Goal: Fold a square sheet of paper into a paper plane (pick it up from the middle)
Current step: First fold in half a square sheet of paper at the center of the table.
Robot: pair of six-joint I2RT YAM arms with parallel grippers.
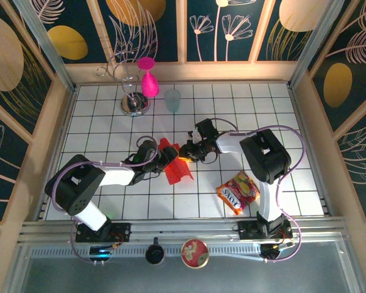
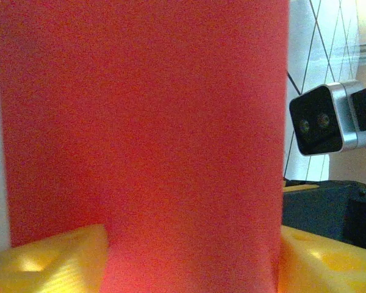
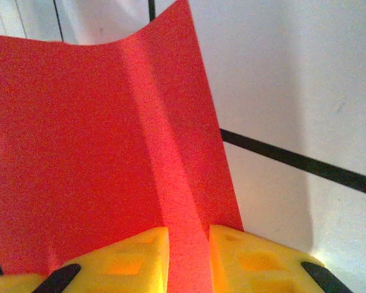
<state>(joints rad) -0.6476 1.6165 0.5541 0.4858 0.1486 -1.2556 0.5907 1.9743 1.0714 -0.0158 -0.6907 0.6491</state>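
Red paper: right hand pinches its crease; left hand straddles it, grip unclear.

1. Dead centre is jammed! The creased bright red square sheet of paper rears up off the tiles. The left gripper and right gripper meet nose to nose over it, and the right one pinches the fold. No lane through there.
2. The back row left of centre is crowded. A wire stand on a chrome base, a pink plastic goblet against it and a pale blue translucent cup just beside.
3. Near right, a red-and-yellow printed snack packet lies close to the right arm.
4. There's open running on the white grid-tiled table: the far right corner, the left side and the near row between the bases.
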